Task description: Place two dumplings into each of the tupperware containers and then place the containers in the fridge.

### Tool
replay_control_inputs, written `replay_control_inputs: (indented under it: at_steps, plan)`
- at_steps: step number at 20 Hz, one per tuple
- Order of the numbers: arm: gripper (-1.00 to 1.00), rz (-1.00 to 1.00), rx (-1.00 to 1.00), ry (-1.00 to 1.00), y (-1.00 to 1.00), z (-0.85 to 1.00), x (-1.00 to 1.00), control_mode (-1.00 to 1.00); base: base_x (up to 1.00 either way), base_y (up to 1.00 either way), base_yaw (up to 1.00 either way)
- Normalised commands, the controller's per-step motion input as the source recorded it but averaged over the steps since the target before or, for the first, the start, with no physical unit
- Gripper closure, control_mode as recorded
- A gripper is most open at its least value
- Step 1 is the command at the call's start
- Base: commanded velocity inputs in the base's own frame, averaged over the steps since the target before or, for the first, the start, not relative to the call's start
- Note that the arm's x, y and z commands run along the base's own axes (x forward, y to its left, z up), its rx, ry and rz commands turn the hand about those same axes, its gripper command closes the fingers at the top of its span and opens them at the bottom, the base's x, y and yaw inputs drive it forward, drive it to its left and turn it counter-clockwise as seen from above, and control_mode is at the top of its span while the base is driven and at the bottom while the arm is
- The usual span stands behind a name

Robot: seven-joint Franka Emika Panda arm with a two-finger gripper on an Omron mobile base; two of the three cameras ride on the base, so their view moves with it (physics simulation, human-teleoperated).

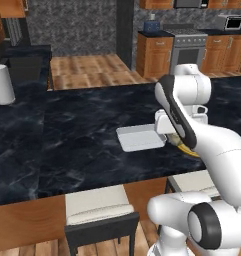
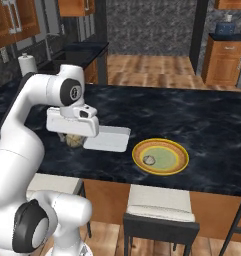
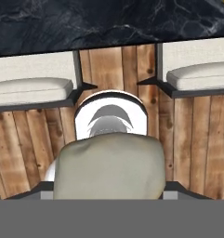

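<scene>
While gripper [image 2: 73,139] grasps dumpling [image 2: 72,140], no tray reads as filled; most of task left, fridge step untouched.

Left base view: white tray [image 1: 138,138] mid-frame on dark counter [image 1: 67,140], visible part bare; arm covers its right end.

Right base view: gripper left of centre, dumpling beneath, just left of tray. Plate [image 2: 160,156] right of tray holds another dumpling [image 2: 149,160].

Hand view: dumpling fills lower centre between fingertips; stools [image 3: 32,88], wood floor beyond.

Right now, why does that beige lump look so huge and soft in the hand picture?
In the hand view the dumpling sits right against the lens, so it looms and looks smooth; in the right base view it is a small lump under the gripper, and another dumpling on the plate looks tiny.
</scene>
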Motion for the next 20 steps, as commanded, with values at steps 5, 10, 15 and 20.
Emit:
replay_control_inputs:
  at_steps: [5, 10, 15, 20]
  plan:
    - [1.00, 0.00, 0.00, 0.00, 0.00, 0.00, 0.00, 1.00, 0.00, 0.00, 0.00]
    - [1.00, 0.00, 0.00, 0.00, 0.00, 0.00, 0.00, -1.00, 0.00, 0.00, 0.00]
    - [1.00, 0.00, 0.00, 0.00, 0.04, -0.03, 0.14, -1.00, 0.00, 0.00, 0.00]
    - [1.00, 0.00, 0.00, -0.01, 0.48, -0.36, 1.00, -1.00, 0.00, 0.00, 0.00]
